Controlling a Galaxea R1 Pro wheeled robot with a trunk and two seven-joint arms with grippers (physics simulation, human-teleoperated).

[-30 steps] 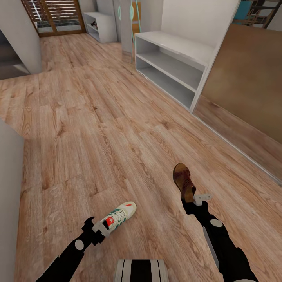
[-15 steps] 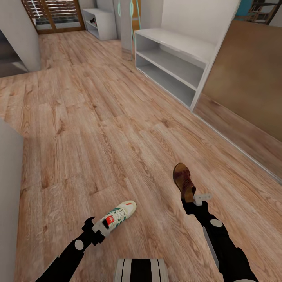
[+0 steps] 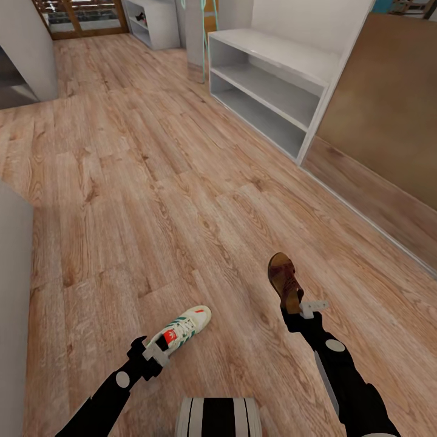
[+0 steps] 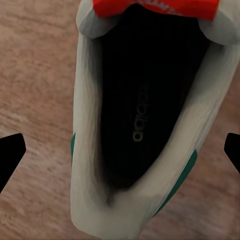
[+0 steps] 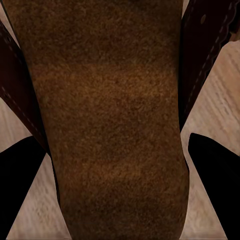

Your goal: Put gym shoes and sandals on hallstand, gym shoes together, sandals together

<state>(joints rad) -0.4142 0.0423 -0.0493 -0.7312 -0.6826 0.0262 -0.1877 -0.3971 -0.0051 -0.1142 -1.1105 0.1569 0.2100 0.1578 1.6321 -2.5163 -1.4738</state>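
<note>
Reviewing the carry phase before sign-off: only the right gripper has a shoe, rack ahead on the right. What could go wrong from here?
1. The left gripper holds the gym shoe only at its heel end, with the toe sticking far forward, so it could pivot or slip while driving.
2. The sandal is held at its heel by the right gripper, and may tilt.
3. The hallstand has low shelves, so the protruding toes could hit an edge on approach.

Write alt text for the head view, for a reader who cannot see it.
Only the right gripper carries a shoe above the wood floor, a brown sandal; the left gripper is open over a white sneaker lying on the floor. A pale grey shoe rack with two open shelves stands ahead to the right.
</note>
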